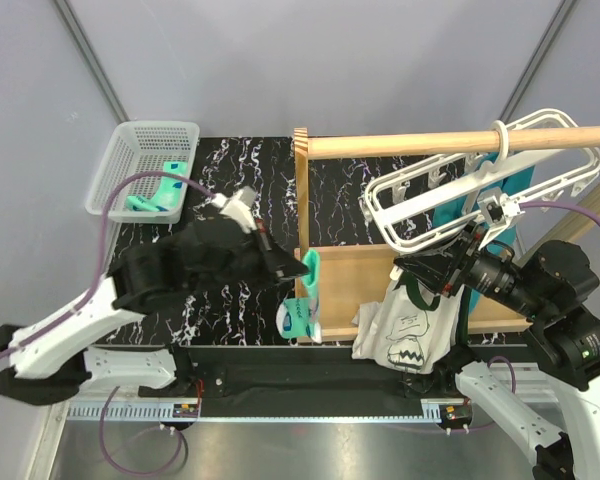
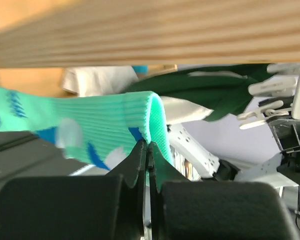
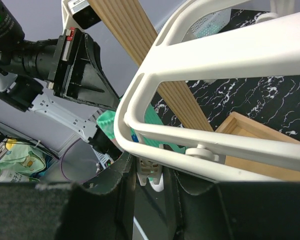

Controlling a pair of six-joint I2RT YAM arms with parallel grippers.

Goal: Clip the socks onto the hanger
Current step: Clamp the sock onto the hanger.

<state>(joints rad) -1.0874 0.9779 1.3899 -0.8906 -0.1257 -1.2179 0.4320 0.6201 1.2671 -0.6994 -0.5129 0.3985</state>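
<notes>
- Top external: a sock [image 1: 302, 305] dangles at 6 o'clock, its cuff pinched in the fully closed left gripper [image 1: 298, 268]. It hangs near the hanger [image 1: 370, 208], at the hanger's 8 o'clock; the hanger is hooked on the rod [image 1: 430, 143] at 2 o'clock.
- Right wrist: the right gripper [image 3: 150, 169], jaws narrowly apart, appears to squeeze one clip [image 3: 151, 172] under the frame.
- No sock shows in any clip yet; more socks [image 1: 158, 197] lie in the basket [image 1: 130, 135] at 10 o'clock.
- Judged still to do: feed the cuff into the clip, release, repeat.

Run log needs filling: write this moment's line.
left gripper: shut on mint-green ankle sock | right gripper: gripping white plastic frame hanger | sock: unclipped
</notes>
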